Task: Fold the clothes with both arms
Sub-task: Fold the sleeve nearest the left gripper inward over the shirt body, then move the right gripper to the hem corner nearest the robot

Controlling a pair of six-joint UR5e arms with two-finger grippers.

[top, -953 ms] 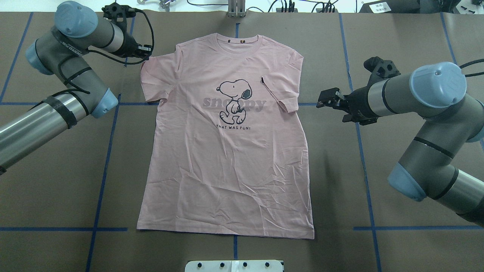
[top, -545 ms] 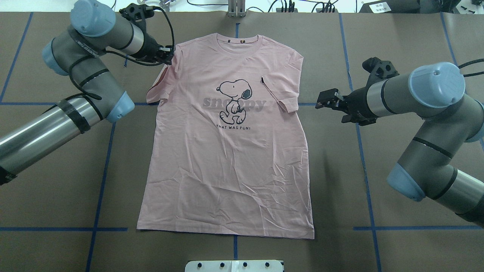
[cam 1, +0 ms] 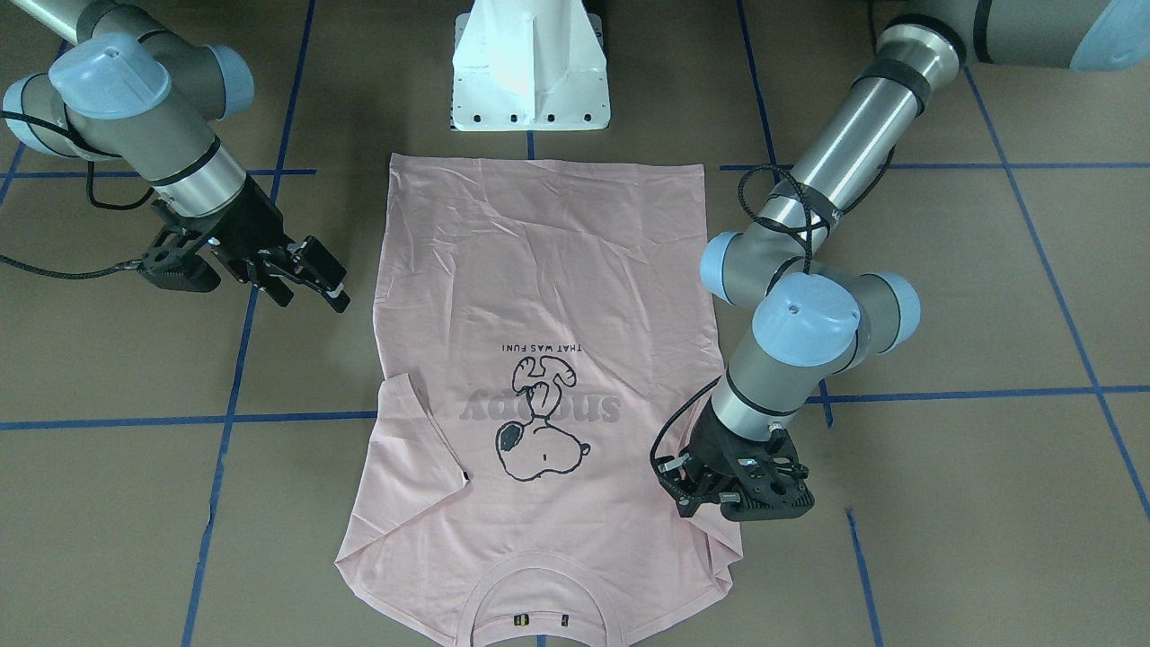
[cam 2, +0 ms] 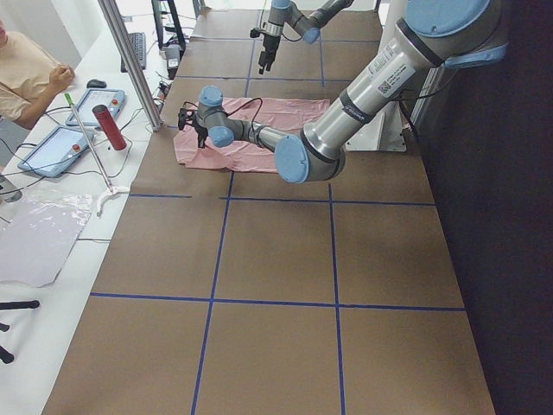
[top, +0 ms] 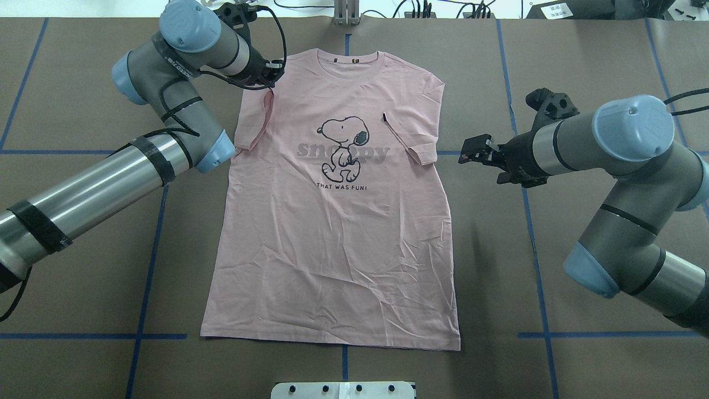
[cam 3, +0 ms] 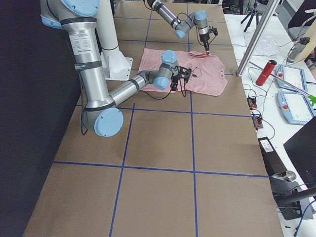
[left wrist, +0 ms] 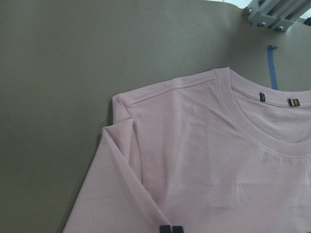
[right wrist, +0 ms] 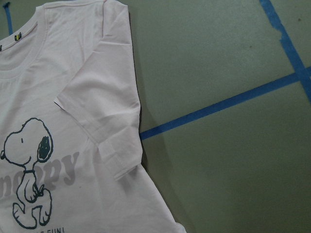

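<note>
The pale pink T-shirt (top: 332,249) lies front up on the brown table, collar at the far side. It also shows in the front-facing view (cam 1: 539,270). My left gripper (top: 272,71) is shut on the shirt's left sleeve (top: 256,119) and holds it raised and turned in over the shoulder. In the left wrist view the shut fingertips (left wrist: 171,229) pinch a ridge of pink cloth (left wrist: 131,179). My right gripper (top: 469,152) is open and empty, just off the shirt's right edge. The right sleeve (right wrist: 102,121) lies folded onto the body.
The white pedestal (cam 1: 530,63) stands at the shirt's hem end. Blue tape lines (top: 149,233) cross the brown table. An aluminium post (top: 346,14) and cables stand past the collar. A side desk holds tablets and a red bottle (cam 2: 108,127).
My left gripper has moved right and a little farther away with the left sleeve, drawing it in over the shirt's shoulder. The right gripper has edged slightly toward the shirt.
</note>
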